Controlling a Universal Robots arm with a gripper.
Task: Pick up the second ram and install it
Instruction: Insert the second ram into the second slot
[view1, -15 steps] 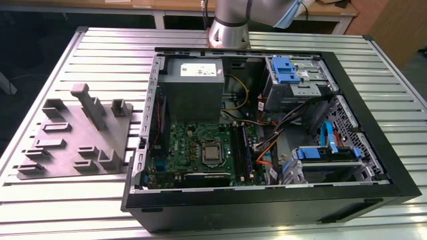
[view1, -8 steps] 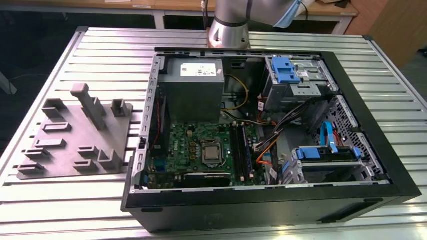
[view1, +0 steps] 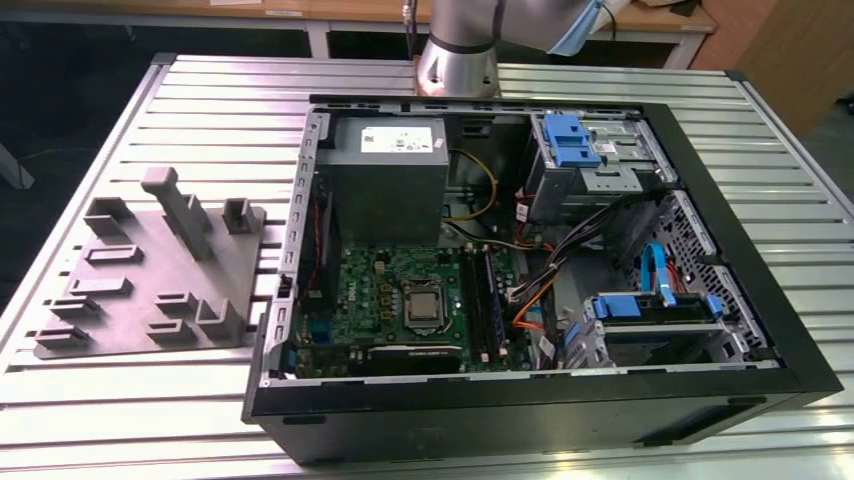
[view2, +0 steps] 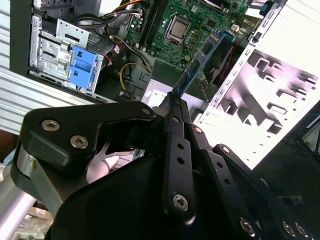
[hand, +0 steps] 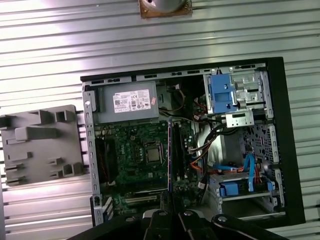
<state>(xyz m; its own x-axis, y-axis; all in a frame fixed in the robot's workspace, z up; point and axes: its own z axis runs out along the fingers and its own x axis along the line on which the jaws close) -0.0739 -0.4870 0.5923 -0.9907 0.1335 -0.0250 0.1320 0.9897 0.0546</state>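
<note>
Ribbed metal table (view1: 200, 90) w/ open PC case (view1: 801, 340) laid on it. Second ram (view2: 200, 60) is held by one end btwn the narrowed fingers (view2: 176, 135) of the gripper (view2: 172, 100), well above the case; in first wrist view its thin edge is seen roughly along the memory slots (hand: 178, 150). Risk, as judged: board is gripped at one end only, so it could be tilted or slipped on contact; if misaligned, motherboard (view1: 400, 300) or nearby cables (view1: 567, 245) could be struck.
</note>
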